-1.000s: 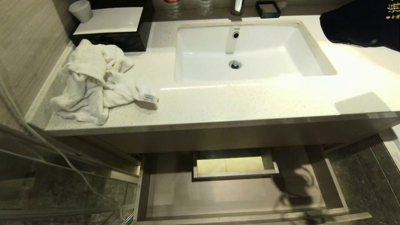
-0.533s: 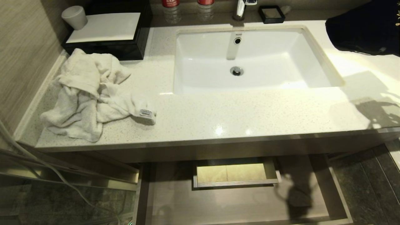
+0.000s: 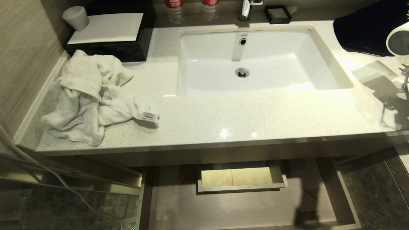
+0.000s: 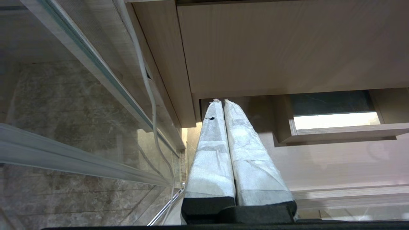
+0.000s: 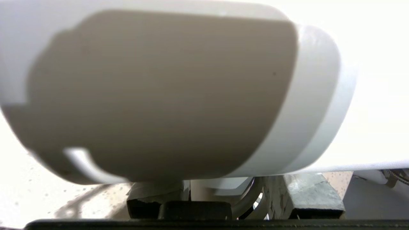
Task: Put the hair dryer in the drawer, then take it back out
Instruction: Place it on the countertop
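- We see our right claw (image 5: 236, 198) pinching the small white hair dryer (image 5: 166, 95) by its white handle; the fingers (image 5: 311, 195) sit either side of the handle, and the barrel fills the right wrist view just above them.
- In the head view the hair dryer's grey round end (image 3: 398, 41) shows at the right edge, up over the speckled cream stone countertop (image 3: 243, 115); the claw itself is outside that view.
- Below and to the left of that claw the wide shallow light wood-grain drawer (image 3: 346, 195) stands pulled out, with nothing lying in the part we can see; its boxed cut-out (image 3: 241, 177) sits at the back.
- Our left claw (image 4: 222, 101) hangs beside the vanity with its two white-wrapped fingers (image 4: 211, 153) pressed together, gripping nothing; the drawer lies just beyond its tips.
- A crumpled white towel (image 3: 92, 95) lies on the countertop far to the left of the right claw, with the white rectangular sink (image 3: 255, 60) between them.
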Motion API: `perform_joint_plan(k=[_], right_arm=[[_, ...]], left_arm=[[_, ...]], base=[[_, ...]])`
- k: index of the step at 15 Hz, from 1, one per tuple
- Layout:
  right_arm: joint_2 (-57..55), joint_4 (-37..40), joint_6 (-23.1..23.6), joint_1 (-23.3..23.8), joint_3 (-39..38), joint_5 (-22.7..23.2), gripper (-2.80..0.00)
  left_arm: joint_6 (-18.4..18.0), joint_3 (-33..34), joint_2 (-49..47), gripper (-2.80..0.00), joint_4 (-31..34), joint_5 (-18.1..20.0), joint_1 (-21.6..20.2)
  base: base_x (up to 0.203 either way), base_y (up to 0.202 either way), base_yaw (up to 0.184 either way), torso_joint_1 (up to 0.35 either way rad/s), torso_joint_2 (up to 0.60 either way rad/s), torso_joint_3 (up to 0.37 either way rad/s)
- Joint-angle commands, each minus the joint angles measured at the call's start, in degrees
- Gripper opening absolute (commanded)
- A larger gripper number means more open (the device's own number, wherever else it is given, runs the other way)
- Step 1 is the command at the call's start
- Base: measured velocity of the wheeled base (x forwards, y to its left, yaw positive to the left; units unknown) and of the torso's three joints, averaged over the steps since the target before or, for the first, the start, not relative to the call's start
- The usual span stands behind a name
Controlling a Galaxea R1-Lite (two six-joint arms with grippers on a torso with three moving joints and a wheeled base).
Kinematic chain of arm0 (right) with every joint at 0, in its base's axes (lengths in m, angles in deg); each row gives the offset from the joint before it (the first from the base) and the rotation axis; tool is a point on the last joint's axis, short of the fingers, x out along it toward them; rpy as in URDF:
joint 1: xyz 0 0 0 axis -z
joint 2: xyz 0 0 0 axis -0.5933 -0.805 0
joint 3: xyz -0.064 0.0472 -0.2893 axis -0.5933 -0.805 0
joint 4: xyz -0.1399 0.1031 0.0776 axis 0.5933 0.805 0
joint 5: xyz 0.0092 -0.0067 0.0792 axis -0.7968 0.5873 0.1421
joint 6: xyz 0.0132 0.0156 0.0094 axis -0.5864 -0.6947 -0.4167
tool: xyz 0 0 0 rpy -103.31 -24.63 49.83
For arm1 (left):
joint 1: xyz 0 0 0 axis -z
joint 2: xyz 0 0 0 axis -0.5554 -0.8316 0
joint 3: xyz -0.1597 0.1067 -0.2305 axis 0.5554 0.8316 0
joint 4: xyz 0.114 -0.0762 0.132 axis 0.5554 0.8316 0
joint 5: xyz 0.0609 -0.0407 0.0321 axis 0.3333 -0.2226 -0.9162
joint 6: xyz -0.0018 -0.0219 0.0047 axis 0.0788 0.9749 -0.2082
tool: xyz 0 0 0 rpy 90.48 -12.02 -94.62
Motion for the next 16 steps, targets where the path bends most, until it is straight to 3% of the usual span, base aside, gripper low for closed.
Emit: perform_joint_plan(k=[1,6,7,11,16], right_arm=[[-3.0,-0.2,0.6,0.1,0.2,0.0,-2.80],[-5.2,-0.8,2.7,0.1,0.3,0.1,-2.80],[-5.4,-1.1,2.6,0.1,0.2,0.2,0.00],[-4.9,-1.2,2.5,0.1,0.2,0.4,0.00],[4.5,-0.1,0.9,1.2,-2.1,7.9,0.00]], left_arm=[[0.0,0.0,0.0,-2.80,0.0,0.1,0.0],[0.0,0.0,0.0,-2.80,0.0,0.0,0.0],[0.0,0.0,0.0,-2.80,0.0,0.0,0.0],[0.0,0.0,0.0,-2.80,0.0,0.0,0.0],[0.0,0.0,-0.1,-2.80,0.0,0.0,0.0]], base=[[0.000,0.000,0.000,0.000,0.00,0.000],[0.000,0.000,0.000,0.000,0.00,0.000],[0.000,0.000,0.000,0.000,0.00,0.000],[0.000,0.000,0.000,0.000,0.00,0.000],[0.000,0.000,0.000,0.000,0.00,0.000]])
